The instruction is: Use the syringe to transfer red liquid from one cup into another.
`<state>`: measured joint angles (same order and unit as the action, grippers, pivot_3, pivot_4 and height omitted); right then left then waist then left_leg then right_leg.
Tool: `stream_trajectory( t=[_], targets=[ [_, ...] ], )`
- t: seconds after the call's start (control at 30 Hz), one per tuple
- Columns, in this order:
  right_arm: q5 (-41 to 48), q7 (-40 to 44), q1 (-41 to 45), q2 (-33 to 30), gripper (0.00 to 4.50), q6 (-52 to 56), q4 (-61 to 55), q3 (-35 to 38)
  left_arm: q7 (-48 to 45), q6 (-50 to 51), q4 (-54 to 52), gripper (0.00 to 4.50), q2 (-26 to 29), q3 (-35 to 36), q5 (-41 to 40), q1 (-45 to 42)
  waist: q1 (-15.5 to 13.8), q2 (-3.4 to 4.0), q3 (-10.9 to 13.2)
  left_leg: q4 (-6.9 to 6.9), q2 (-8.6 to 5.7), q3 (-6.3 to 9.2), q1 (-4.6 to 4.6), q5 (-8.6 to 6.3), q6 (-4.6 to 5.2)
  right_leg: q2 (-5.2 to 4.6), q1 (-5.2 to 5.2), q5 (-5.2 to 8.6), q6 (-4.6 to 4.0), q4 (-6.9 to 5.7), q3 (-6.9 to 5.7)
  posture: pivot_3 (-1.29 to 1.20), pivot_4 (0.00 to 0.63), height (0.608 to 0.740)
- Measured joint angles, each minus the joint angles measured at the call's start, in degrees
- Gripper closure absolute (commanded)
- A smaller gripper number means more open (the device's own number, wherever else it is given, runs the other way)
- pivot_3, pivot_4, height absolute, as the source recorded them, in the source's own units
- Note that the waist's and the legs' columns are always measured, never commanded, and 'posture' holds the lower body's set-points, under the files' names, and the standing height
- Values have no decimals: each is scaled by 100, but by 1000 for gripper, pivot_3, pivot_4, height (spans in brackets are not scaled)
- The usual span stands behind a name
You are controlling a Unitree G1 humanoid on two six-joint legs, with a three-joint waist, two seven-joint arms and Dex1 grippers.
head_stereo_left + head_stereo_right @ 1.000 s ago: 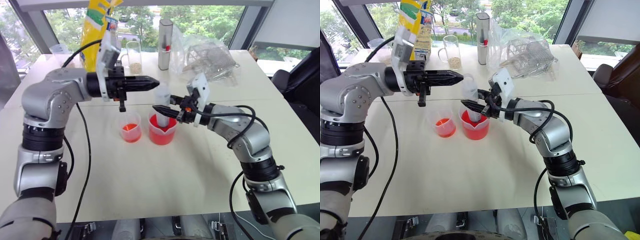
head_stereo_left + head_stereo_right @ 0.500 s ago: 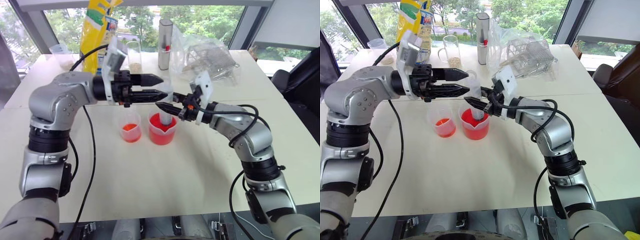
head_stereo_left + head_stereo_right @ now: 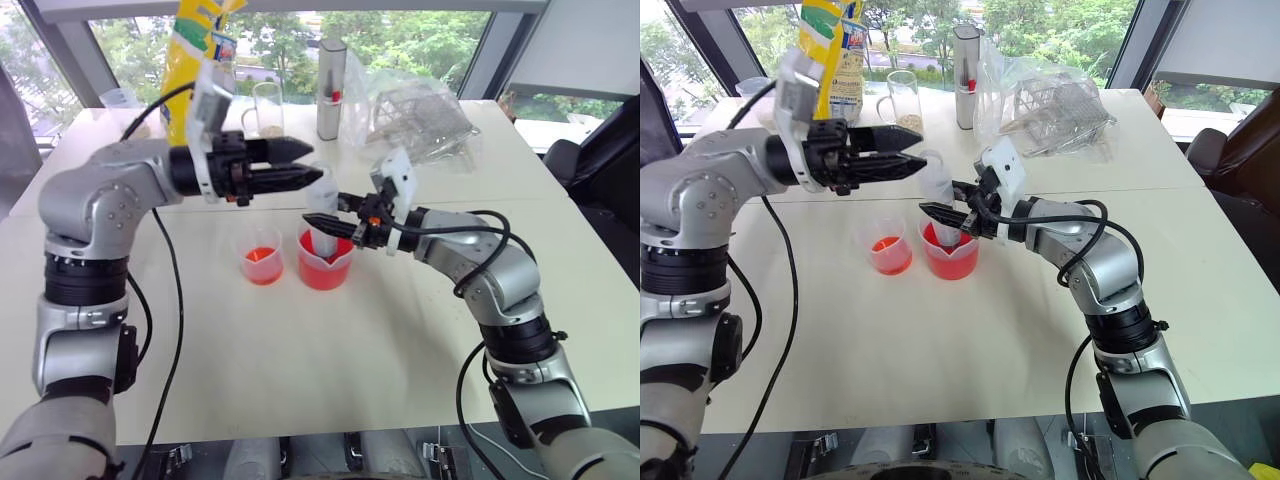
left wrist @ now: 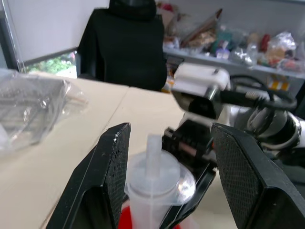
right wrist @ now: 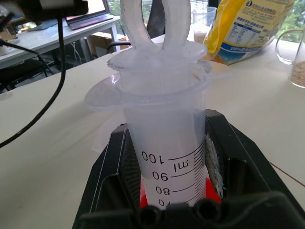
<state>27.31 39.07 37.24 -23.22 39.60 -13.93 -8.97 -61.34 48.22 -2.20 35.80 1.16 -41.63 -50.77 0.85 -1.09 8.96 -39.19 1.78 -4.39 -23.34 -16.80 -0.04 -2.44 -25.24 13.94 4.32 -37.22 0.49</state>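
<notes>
Syringe (image 3: pixel 322 205) stands upright with its lower end inside the larger beaker (image 3: pixel 324 262) of red liquid (image 3: pixel 323 270) on my bench (image 3: pixel 330 340). My right gripper (image 3: pixel 325 222) has its fingers (image 5: pixel 116 167) clamped on either side of the barrel, just above the beaker's rim, with the graduation marks showing between them. My left gripper (image 3: pixel 305 172) reaches in level above the beaker, its fingers (image 4: pixel 112 164) spread apart with the white plunger top between them; one finger sits right beside the plunger flange and the other stands clear of it, so I have no grip there. The smaller beaker (image 3: pixel 261 258), holding a little red liquid, sits just beside the larger beaker, on its left.
</notes>
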Motion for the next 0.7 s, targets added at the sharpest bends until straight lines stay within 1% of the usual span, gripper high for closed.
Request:
stream_trajectory(
  t=[0.2, 0.27, 0.3, 0.37, 0.4, 0.43, 0.7],
  targets=[
    [0, 14, 0, 36, 3040, 4, -52, 0, -1, -141, 102, 1793, -112, -83, 156, 39, 0, 0, 0, 0, 0, 0, 0, 0, 0, 0, 0, 0, 0, 0, 0, 0, 150, 740],
    [0, 17, 0, 38, 3040, 4, -59, 0, -5, -150, 144, 2293, -112, -85, 192, 39, 5, 0, 0, 0, 0, 0, 0, 0, 0, 1, 0, 0, 0, 0, 0, 0, 150, 740],
    [0, 16, 0, 38, 3040, 6, -59, 0, -11, -156, 150, 2633, -112, -87, 223, 39, 7, 0, 0, 0, 0, 0, 0, 0, 0, 1, 0, 0, 0, 0, 0, 0, 150, 740],
    [0, 16, 0, 39, 3040, 10, -62, 0, -28, -160, 161, 3595, -112, -89, 248, 39, 5, 0, 0, 0, 0, 1, 0, 0, 0, 1, -1, 0, 0, 0, 0, 0, 150, 740],
    [0, 16, 0, 39, 3040, 12, -65, 0, -44, -164, 161, 4192, -112, -90, 263, 40, 4, 0, 0, 0, 0, 0, 0, 0, 0, 1, 0, 0, 0, 0, 0, 0, 150, 740],
    [1, 12, 0, 39, 3040, 22, -68, 1, -64, -182, 160, 4415, -111, -95, 284, 42, 3, 0, 0, 0, 0, 0, 0, 0, 0, 1, 0, 0, 0, 0, 0, 0, 150, 740],
    [2, 13, 0, 41, 3040, 138, -101, 2, -92, -243, 159, 4415, -117, -143, 338, 51, 1, 0, 0, 0, 0, 0, 0, 0, 0, 0, 0, 0, 0, 0, 0, 0, 150, 740]
  ],
)
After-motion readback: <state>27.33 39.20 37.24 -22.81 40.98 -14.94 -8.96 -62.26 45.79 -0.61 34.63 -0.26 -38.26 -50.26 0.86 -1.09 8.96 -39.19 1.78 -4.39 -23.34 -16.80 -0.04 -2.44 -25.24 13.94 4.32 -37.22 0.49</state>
